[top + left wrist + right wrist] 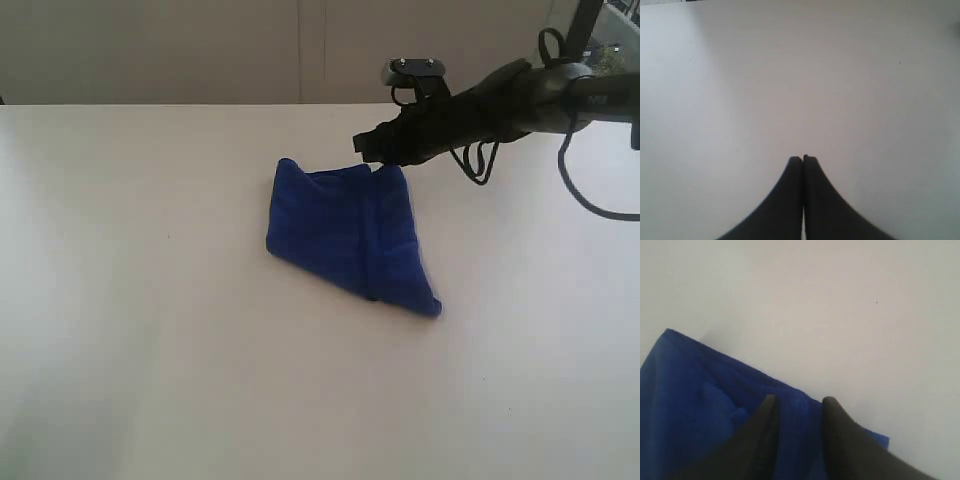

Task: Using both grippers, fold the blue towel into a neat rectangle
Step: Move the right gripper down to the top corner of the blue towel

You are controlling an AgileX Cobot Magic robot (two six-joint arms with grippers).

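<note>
Blue towel (350, 238) at centre of counter (150, 350), folded over but skewed — more wedge than rectangle. Right jaws parted at its 1 o'clock edge, gripping nothing; left jaws clenched, empty, over bare counter. Prob. left: squaring up + another fold.

Blue towel (345, 238), seemingly plush cloth; table (150, 320) smooth, matt

Count coming in: one blue towel (345, 235). Two pincers: one left pincer (803, 159), one right pincer (797, 401). One desk (150, 300).
</note>
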